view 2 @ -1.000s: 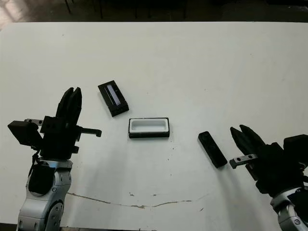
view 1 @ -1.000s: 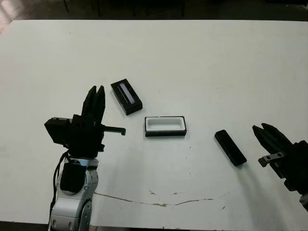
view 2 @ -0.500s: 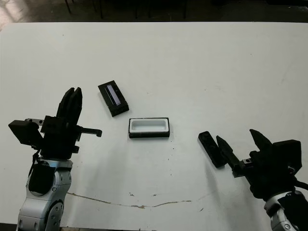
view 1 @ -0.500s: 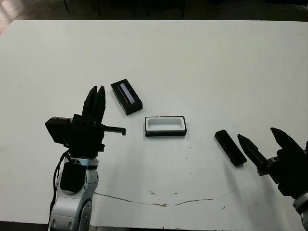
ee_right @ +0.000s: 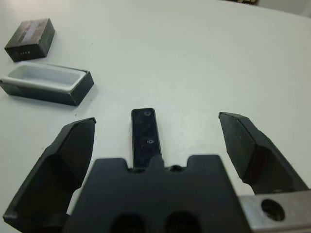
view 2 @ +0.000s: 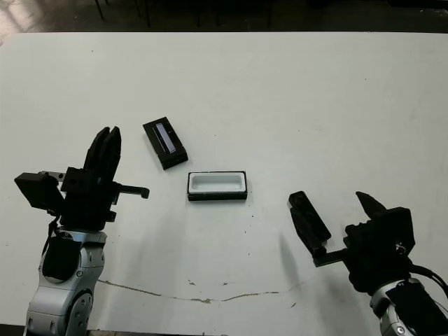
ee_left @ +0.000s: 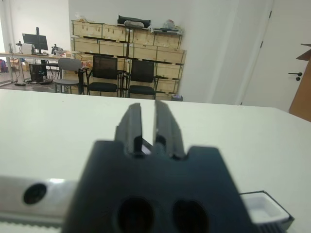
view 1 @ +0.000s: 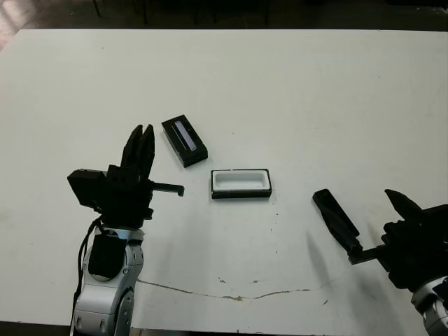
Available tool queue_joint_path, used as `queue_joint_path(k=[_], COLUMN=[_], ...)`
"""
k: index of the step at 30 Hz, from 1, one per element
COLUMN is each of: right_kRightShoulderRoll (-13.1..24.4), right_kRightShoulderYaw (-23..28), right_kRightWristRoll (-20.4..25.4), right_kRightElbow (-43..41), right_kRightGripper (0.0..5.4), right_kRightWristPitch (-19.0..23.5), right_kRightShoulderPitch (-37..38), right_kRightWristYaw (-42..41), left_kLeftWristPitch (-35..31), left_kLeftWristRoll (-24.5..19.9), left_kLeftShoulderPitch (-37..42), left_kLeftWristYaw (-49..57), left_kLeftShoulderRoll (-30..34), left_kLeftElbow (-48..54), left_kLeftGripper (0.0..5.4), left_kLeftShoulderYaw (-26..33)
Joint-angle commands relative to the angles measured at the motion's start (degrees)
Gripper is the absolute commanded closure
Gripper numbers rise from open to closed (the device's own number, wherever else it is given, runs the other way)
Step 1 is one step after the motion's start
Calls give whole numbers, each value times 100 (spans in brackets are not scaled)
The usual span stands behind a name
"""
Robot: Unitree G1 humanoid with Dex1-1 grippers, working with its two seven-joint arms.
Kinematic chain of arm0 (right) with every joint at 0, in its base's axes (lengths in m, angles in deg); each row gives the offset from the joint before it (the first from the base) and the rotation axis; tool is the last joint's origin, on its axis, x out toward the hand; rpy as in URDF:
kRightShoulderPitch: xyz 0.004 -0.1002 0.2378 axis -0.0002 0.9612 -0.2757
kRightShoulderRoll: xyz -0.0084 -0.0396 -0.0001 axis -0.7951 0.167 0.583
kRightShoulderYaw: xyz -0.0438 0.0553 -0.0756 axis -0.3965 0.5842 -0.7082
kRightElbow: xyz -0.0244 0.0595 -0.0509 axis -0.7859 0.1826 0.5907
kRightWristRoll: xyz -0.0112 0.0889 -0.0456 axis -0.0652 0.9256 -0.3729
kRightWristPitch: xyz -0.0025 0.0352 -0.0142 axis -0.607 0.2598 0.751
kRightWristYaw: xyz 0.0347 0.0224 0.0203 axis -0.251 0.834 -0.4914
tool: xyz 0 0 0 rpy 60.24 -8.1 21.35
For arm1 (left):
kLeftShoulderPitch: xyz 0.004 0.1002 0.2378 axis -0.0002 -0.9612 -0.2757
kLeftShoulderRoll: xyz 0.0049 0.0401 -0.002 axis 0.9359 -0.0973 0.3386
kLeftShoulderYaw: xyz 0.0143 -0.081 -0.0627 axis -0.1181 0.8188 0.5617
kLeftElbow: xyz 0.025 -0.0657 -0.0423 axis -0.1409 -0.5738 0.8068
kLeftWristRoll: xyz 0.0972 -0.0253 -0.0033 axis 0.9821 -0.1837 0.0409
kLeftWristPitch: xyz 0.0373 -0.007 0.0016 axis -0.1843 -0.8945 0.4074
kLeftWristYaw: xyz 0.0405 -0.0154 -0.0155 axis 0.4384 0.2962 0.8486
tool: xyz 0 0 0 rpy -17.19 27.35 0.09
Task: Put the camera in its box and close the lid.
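On the white table [view 1: 315,91], the camera [view 1: 336,215] lies flat at the lower right of the left eye view, a black bar set at a slant. The right gripper [ee_right: 158,145] sits low over it with its two fingers [ee_right: 68,165] spread wide, one on each side of the bar and touching neither side. The box [view 1: 241,183] stands open near the middle of the frame, its white lining showing, well apart from the camera. The lid [view 1: 185,141] rests just up and to the left of the box, its pale strip facing up. At the lower left, the left gripper [view 1: 140,147] hovers above the table with its fingers drawn close together, holding nothing.
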Motion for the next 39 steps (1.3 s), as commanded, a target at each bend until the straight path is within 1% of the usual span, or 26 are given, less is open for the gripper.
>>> queue_joint_path(k=[1,5,8,12,18,23,27,30,31,33,35,39], right_kRightShoulderRoll=[-11,-56,-23,-77,-168,-205,-210,-249,-249,-266,-329,-471], right_kRightShoulderYaw=[-105,-224,-306,-439,-642,-704,-745,-730,-740,-739,-724,-673], right_kRightWristRoll=[-78,-193,-276,-329,-473,-511,-577,-560,-593,-634,-631,-522], right_kRightElbow=[116,314,431,500,586,577,635,657,673,724,740,917], right_kRightGripper=[1,1,1,1,1,1,1,27,45,89,131,216], right_kRightWristPitch=[138,33,-46,34,32,134,87,95,49,-71,-94,-272], right_kRightShoulderPitch=[80,117,132,169,270,326,316,307,316,342,364,414], right_kRightWristYaw=[36,18,-46,-10,66,108,116,121,121,100,129,75], left_kLeftWristPitch=[-74,-20,-30,-54,-82,-62,-72,-49,-46,-59,-58,-90], left_kLeftWristRoll=[-13,-20,-15,-11,-46,-89,-51,-41,-38,-74,-95,-154], left_kLeftShoulderPitch=[-103,-101,-98,-110,-119,-124,-121,-104,-103,-103,-104,-125], left_kLeftWristYaw=[-14,-32,-24,-24,-48,-61,-42,-53,-51,-64,-74,-85], left_kLeftShoulderRoll=[63,64,54,63,92,98,105,127,130,138,150,146], left_kLeftElbow=[-55,-93,-95,-60,-39,-54,-43,-59,-59,-59,-57,-31], left_kLeftGripper=[540,540,540,540,540,540,540,540,540,540,540,540], left_kLeftShoulderYaw=[24,26,27,32,60,66,58,78,83,97,105,120])
